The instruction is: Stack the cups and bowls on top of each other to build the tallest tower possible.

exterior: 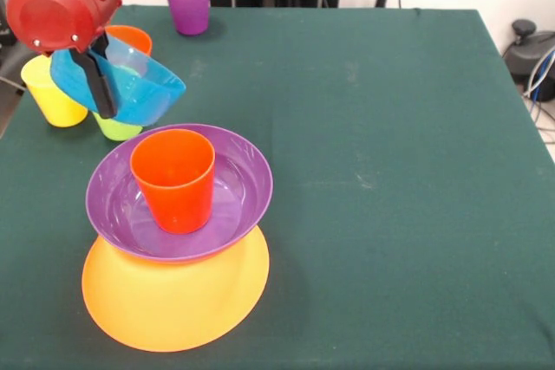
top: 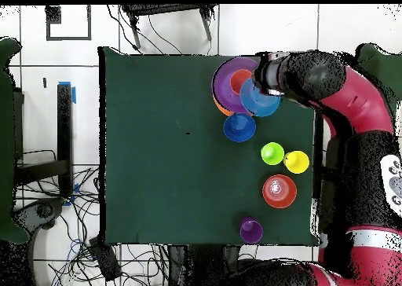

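Observation:
The tower stands near the front left: an upturned yellow-orange bowl [exterior: 173, 305], a purple bowl [exterior: 234, 201] on it, and an orange-red cup [exterior: 173, 181] upright inside. My gripper [exterior: 103, 101] is shut on the rim of the light blue bowl [exterior: 143, 88]. It holds the bowl tilted, above the table, just behind and left of the tower. In the overhead view the gripper [top: 268, 83] and light blue bowl [top: 259, 100] sit at the tower's [top: 230, 82] edge. A yellow cup [exterior: 50, 93], a lime green cup [exterior: 117, 129] and an orange bowl [exterior: 132, 39] are partly hidden behind the arm.
A purple cup [exterior: 187, 3] stands at the far edge. The overhead view shows a dark blue bowl [top: 239, 127] beside the tower, then the lime cup [top: 272, 153], yellow cup [top: 296, 162], orange bowl [top: 279, 191] and purple cup [top: 251, 230].

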You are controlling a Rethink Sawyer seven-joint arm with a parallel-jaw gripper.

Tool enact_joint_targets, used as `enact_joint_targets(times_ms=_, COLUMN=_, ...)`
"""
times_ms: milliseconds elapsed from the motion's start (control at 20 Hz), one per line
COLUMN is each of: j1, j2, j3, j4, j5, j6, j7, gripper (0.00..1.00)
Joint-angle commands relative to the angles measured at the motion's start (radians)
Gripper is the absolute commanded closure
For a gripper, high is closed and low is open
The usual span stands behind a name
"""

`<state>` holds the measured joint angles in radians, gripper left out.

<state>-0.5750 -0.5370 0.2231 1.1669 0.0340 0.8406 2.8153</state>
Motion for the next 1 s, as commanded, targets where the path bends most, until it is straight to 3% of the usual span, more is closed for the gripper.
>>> enact_joint_targets(times_ms=50, j1=0.03, j2=0.029, j3=0.081, j4=-0.011, j5=0.013, j6=0.1, j7=-0.098, gripper=1.0)
enact_joint_targets(times_ms=600, j1=0.04, j2=0.048, j3=0.069, j4=-0.04, j5=0.013, j6=0.111, j7=-0.101, gripper=1.0)
enact_joint_targets(times_ms=1000, j1=0.043, j2=0.078, j3=0.066, j4=-0.142, j5=0.012, j6=0.175, j7=-0.098, gripper=1.0)
